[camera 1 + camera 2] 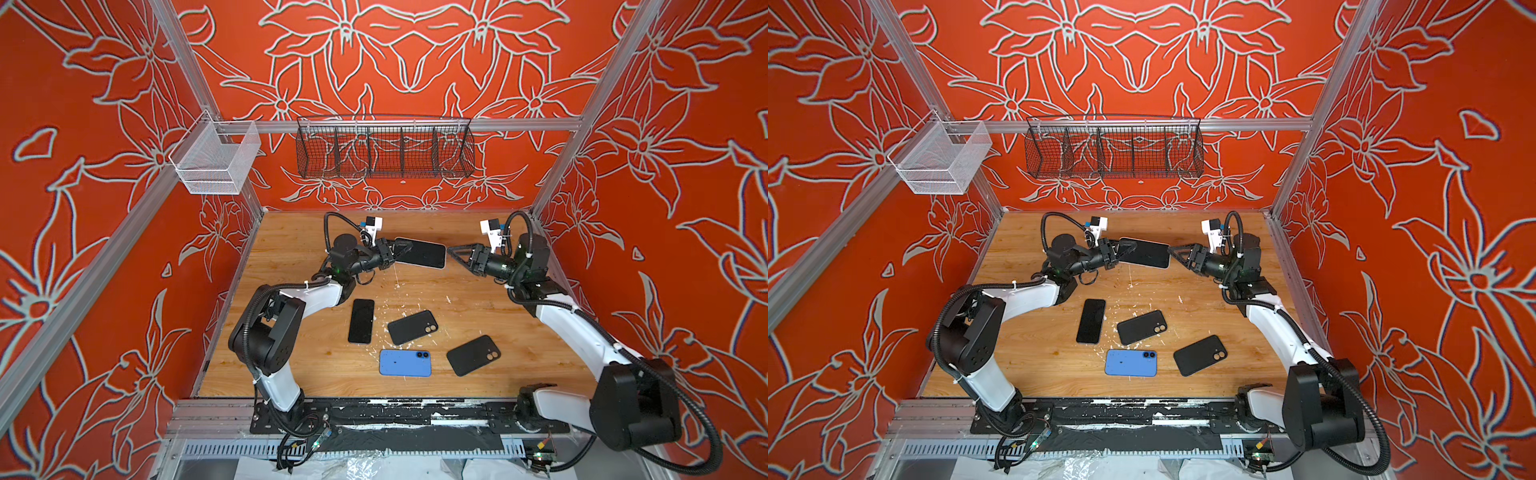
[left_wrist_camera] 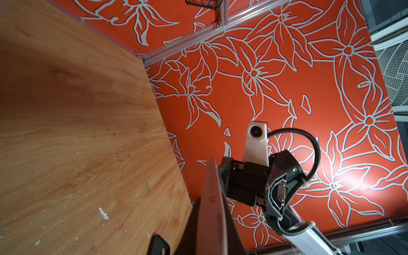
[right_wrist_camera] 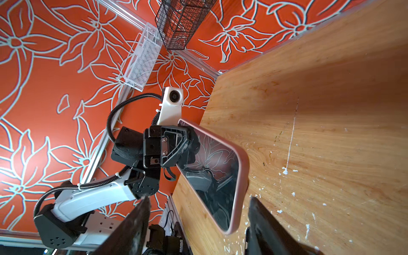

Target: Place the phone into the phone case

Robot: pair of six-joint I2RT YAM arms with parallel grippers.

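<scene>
A phone (image 1: 424, 253) with a dark screen and a pink rim hangs above the back of the table. My left gripper (image 1: 397, 252) is shut on its left end. In the left wrist view the phone's pink edge (image 2: 213, 198) runs between the dark fingers (image 2: 189, 231). My right gripper (image 1: 451, 250) is open, and in the right wrist view (image 3: 198, 212) the phone's free end (image 3: 229, 216) sits between the spread fingers without touching them. Two black phone cases (image 1: 412, 327) (image 1: 473, 355) with camera cutouts lie flat nearer the front.
A black phone (image 1: 361, 321) lies screen up and a blue phone (image 1: 405, 363) lies face down near the cases. A black wire basket (image 1: 384, 151) and a white mesh bin (image 1: 216, 162) hang on the walls. White flecks dot the wooden table (image 1: 291, 365).
</scene>
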